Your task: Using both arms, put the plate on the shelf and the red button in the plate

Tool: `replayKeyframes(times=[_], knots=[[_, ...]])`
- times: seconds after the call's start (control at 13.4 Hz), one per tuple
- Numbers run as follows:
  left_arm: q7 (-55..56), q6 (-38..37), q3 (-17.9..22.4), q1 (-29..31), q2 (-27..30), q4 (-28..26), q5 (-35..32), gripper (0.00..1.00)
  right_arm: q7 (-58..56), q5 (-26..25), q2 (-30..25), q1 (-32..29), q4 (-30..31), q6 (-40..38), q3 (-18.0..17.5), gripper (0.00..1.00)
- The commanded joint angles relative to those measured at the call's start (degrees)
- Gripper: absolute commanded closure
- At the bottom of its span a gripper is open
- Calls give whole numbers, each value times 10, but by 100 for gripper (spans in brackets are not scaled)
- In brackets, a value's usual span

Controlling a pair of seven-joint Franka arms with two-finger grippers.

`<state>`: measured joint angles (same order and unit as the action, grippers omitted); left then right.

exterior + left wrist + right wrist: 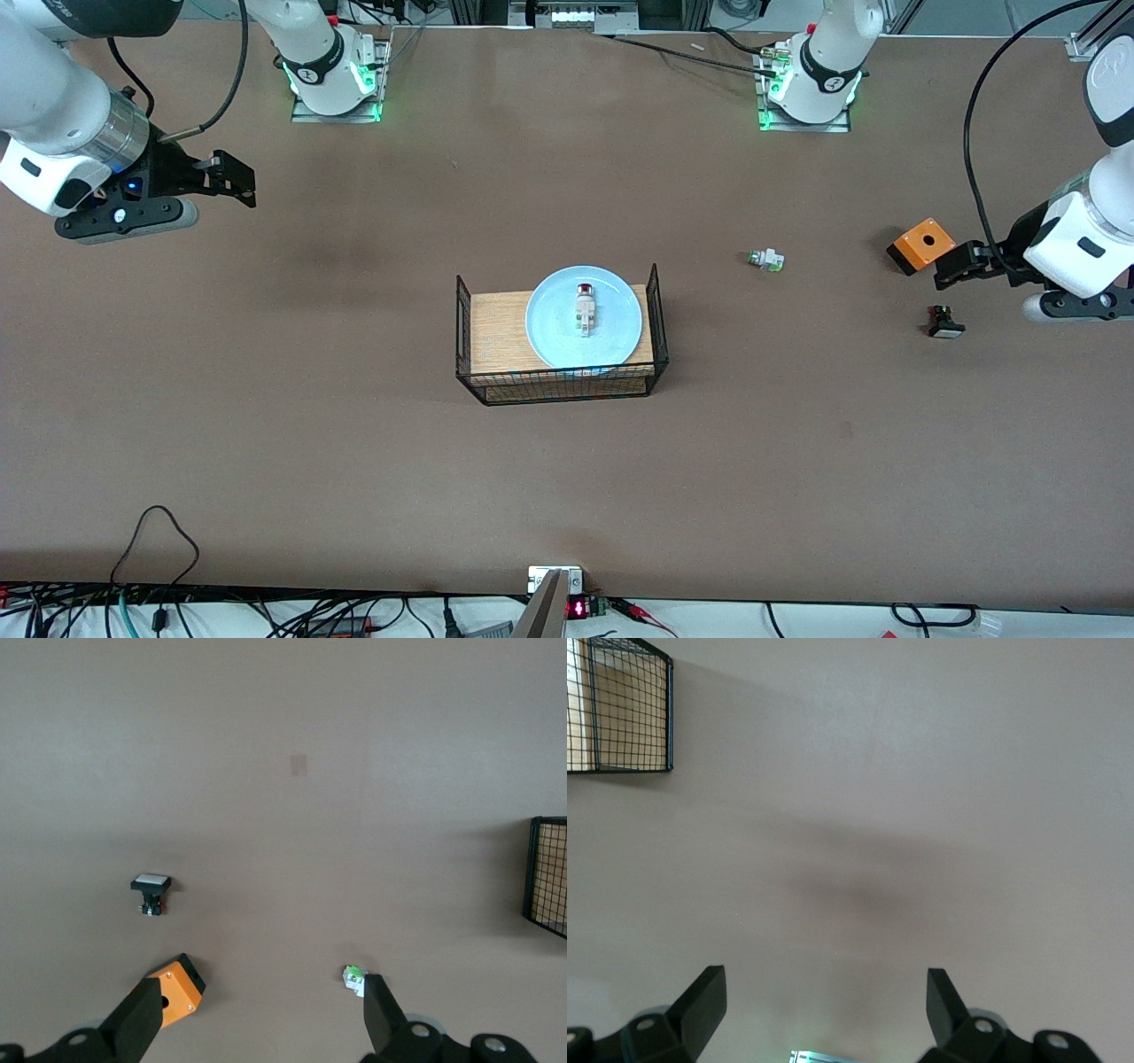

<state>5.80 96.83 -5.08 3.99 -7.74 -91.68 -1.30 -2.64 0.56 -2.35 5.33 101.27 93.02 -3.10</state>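
I'm seeing the red button [586, 307] lying on the plate [554, 332] in the basket [562, 383], bare table all round. Left gripper [955, 268] and right gripper [232, 182] are hanging over the table ends, well off the basket, jaws spread wide, empty.

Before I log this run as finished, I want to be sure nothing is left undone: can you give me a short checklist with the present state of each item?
1. Plate sits inside the wire basket: ok.
2. Red button lies on the plate: ok.
3. Left tool open and holding nothing, over the table by the orange box: ok.
4. Right tool open and holding nothing, over bare table at the right arm's end: ok.
5. Green-capped button and black button lie on the table outside the basket: ok.
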Motion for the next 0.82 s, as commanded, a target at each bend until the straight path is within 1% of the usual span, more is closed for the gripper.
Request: replayKeyframes(times=[0.0, 0.15, 0.37, 0.52, 0.75], knots=[[15, 1, 4, -6, 18, -19, 13, 0, 5, -2, 14, -4, -24, -3, -2, 0], [-10, 7, 4, 0, 18, -22, 13, 0, 2, -2, 23, -3, -38, -4, -2, 0], [-11, 26, 2, 1, 25, -33, 18, 0, 0, -1, 35, -2, -56, -4, -2, 0], [-11, 40, 1, 1, 23, -25, 18, 0, -1, -1, 38, -5, -57, -4, -2, 0], [-11, 45, 3, 8, 39, -17, 19, 0, -1, -2, 39, -7, -57, -4, -1, 0]])
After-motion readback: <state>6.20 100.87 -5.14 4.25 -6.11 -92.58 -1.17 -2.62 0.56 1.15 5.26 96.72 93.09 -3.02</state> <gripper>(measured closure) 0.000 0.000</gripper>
